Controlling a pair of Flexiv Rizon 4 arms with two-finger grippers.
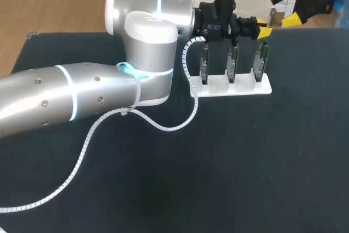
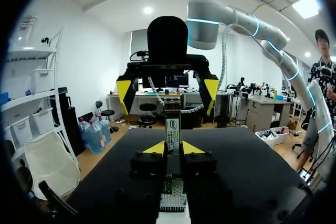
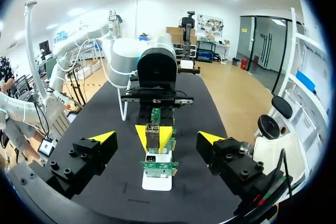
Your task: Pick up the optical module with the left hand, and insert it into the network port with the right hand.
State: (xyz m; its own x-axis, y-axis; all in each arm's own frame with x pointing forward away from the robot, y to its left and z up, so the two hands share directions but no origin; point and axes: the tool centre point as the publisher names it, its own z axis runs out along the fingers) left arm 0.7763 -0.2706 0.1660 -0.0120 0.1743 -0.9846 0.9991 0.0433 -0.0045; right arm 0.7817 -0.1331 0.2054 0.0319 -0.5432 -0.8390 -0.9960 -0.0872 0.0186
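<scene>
The left gripper (image 2: 173, 148) pinches the optical module (image 2: 172, 125) upright between its narrow-set yellow tips, over the white rack (image 1: 242, 88) that holds three circuit boards (image 1: 233, 65). Its arm lies stretched across the dark table (image 1: 245, 162) from the left. Beyond the module, the right gripper (image 2: 168, 91) faces it, fingers spread wide.

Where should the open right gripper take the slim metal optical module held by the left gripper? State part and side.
Probably best: grip the slim metal optical module by its free end, which juts up above the shut yellow tips of the left gripper. Come head-on from the side opposite the left gripper, fingers straddling its narrow body; the lower part is clamped.
</scene>
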